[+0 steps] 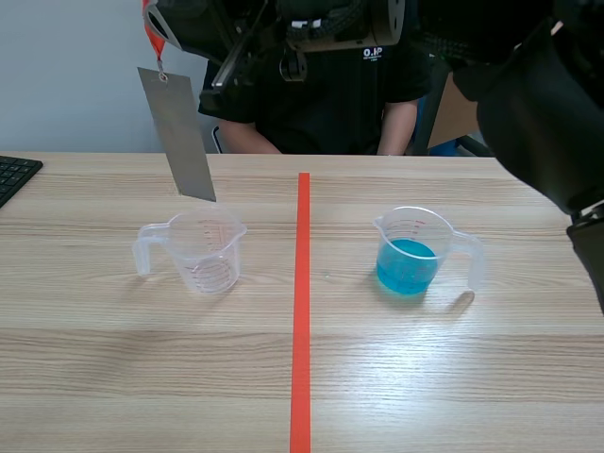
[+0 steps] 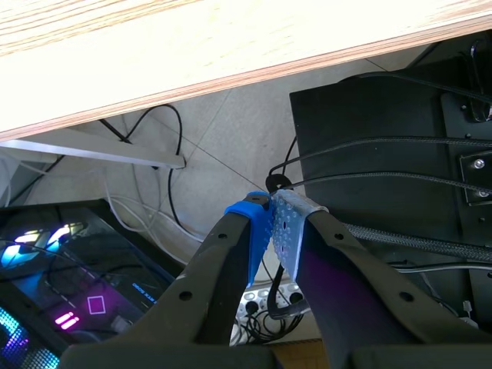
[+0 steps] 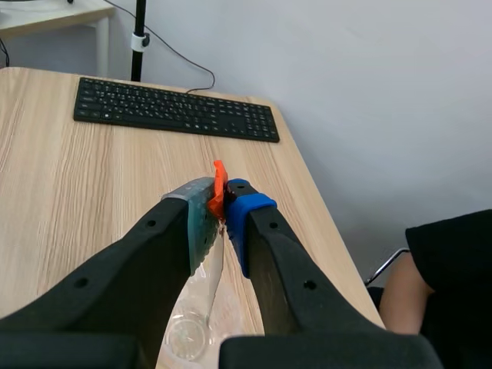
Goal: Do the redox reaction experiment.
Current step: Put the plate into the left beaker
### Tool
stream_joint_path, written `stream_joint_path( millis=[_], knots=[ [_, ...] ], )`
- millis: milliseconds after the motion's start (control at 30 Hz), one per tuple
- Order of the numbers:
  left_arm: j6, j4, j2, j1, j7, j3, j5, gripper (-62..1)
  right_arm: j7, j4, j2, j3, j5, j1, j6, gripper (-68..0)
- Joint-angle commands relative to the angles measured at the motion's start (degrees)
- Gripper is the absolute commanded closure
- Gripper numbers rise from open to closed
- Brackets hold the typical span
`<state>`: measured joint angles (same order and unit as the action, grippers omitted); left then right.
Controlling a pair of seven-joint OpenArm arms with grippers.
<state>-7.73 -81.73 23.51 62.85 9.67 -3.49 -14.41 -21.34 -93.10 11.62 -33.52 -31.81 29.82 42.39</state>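
Overhead, flat grey metal strip (image 1: 179,134).

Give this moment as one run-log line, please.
right gripper: shut on metal plate's red-orange strap | plate: hanging over empty cup | blue-liquid cup: untouched | left gripper: shut, empty

Bright, even light; pale glare on the table (image 1: 491,387) beside the blue-liquid cup (image 1: 411,253).

Metal, plastic, wood.
We see a matt metal sheet (image 1: 179,132), clear glossy plastic left cup (image 1: 203,253) and right cup (image 1: 415,247), smooth wood table (image 1: 453,377).
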Motion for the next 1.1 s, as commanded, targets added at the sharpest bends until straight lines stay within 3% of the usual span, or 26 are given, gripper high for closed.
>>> stream_joint_path(
  millis=[0, 533, 800, 1067],
  knots=[
    [-0.07, -0.35, 0.02, -0.15, 0.79, 0.24, 0.02, -4.7, 2.19, 0.11, 0.07, 0.07, -0.11, 1.64, 0.33, -1.5],
    [-0.07, -0.35, 0.02, -0.15, 0.79, 0.24, 0.02, -4.8, 7.34, 8.61, -4.7, -0.04, 7.63, 1.62, 0.33, -1.5],
    [0.85, -0.35, 0.02, -0.17, 0.83, 0.26, 0.02, -16.2, 10.82, 12.72, -5.62, -1.84, 10.08, 1.64, 0.33, -1.5],
    [1.05, -0.35, 0.02, -0.17, 0.83, 0.37, 0.02, -17.0, 14.71, 17.22, -5.64, -4.11, 13.09, 1.64, 0.33, -1.5]
  ],
)
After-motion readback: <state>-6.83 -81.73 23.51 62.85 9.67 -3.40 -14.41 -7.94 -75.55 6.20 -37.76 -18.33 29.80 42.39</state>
